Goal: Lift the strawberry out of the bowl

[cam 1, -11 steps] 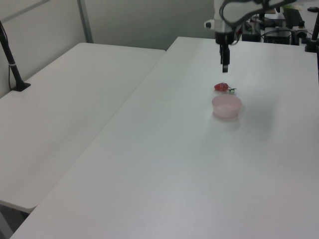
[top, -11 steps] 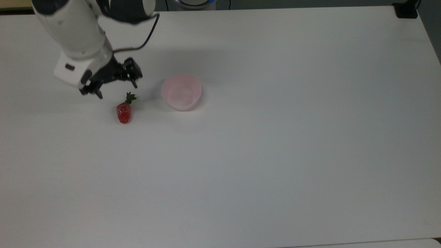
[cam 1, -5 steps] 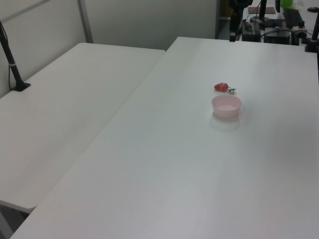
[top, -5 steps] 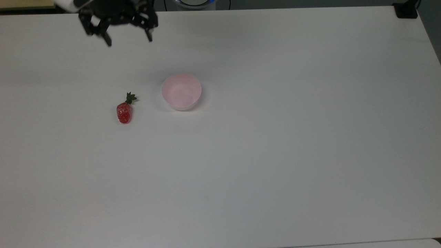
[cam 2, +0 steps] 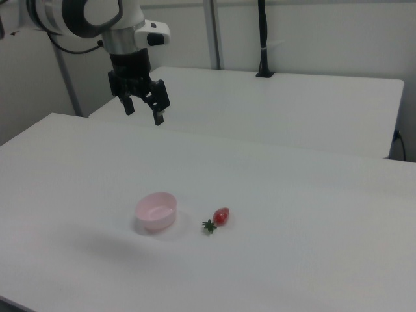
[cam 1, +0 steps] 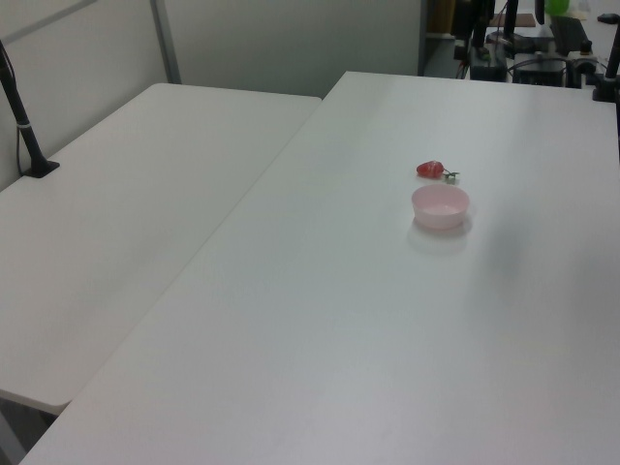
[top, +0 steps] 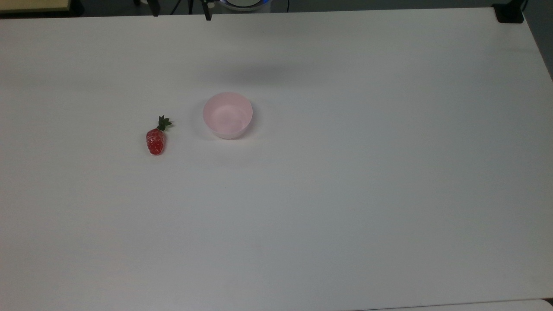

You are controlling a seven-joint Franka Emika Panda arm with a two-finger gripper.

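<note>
White tabletop (top: 345,194), broad and matte, carries both task things. A second white table (cam 1: 126,223) adjoins it on the left view's left.

Robot arm (cam 2: 97,16), white with black joints, hangs high over the tabletop's far side in the right view. Its hand (cam 2: 143,112) is black, fingers spread apart, nothing between them, well above and away from the bowl. In the top view two dark finger ends poke in at the upper edge.

Bowl (top: 227,115): small, round, pale pink plastic, plain smooth walls, upright, nothing inside. Also seen in left view (cam 1: 441,206) and right view (cam 2: 156,211).

Strawberry (top: 155,141): small, glossy red, elongated, surface dimpled with light glints, dark green leafy top with a short stem. Lies on its side on the tabletop, outside the bowl, near it but not touching, on the top view's left of it. Leafy end points toward the bowl in the right view (cam 2: 221,216). In the left view (cam 1: 430,170) it sits just beyond the bowl.
</note>
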